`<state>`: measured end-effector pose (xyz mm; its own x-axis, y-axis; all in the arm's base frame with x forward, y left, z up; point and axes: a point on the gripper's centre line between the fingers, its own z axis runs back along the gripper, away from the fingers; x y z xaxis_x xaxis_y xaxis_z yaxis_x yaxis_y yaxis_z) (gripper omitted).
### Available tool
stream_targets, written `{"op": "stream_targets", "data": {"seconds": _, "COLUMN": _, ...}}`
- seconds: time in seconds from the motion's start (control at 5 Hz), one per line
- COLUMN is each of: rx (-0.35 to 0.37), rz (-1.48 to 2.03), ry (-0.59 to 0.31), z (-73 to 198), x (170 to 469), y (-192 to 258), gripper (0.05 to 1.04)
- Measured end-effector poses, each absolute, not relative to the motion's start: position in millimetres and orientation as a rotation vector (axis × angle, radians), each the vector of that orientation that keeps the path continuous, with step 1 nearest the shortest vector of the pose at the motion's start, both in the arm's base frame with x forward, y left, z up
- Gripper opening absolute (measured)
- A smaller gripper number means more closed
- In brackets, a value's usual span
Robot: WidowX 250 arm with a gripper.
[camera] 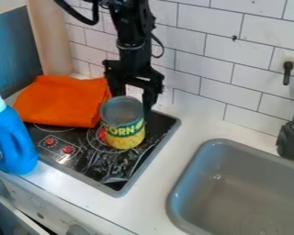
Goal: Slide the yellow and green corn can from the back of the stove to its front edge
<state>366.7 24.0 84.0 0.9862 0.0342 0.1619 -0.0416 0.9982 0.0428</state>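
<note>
Camera view: Gripper (135,98) over back part of hob (101,167), hanging down just behind can (123,126), w/ fingers spread apart, approx. can's width; contact w/ can: cannot tell. Can upright on hob, btwn centre and back edge, label outward. Upright stance presumably due to flat base on level hob, i.e. w/o need of grip; spread of fingers presumably for clearance around can.

Around can: orange cloth (62,100) over hob's back L corner, loosely folded, nearest obstacle on L side; touching can or not, cannot tell. Red knobs (59,145) near hob's front L corner. Blue bottle (13,137), white cap, upright beside hob's L edge, in the way of low access from that side. Tiled wall (201,59) close behind gripper, limiting room at back. Opposite side: strip of counter (168,160), then grey sink (235,193) w/ black tap (291,140).
</note>
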Motion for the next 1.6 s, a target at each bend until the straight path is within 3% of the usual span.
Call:
{"op": "stream_targets", "data": {"seconds": 0.4, "rx": 0.032, "rz": 0.077, "ry": -0.092, "z": 83.8, "x": 306.4, "y": 19.5, "gripper": 1.001}}
{"op": "stream_targets", "data": {"seconds": 0.8, "rx": 0.033, "rz": 0.099, "ry": -0.03, "z": 77.7, "x": 277.5, "y": 18.4, "gripper": 1.001}}
{"op": "stream_targets", "data": {"seconds": 1.4, "rx": 0.032, "rz": 0.107, "ry": 0.0, "z": 84.0, "x": 265.6, "y": 19.0, "gripper": 1.001}}
{"op": "stream_targets", "data": {"seconds": 1.6, "rx": 0.02, "rz": 0.093, "ry": -0.029, "z": 96.4, "x": 275.9, "y": 21.7, "gripper": 1.001}}
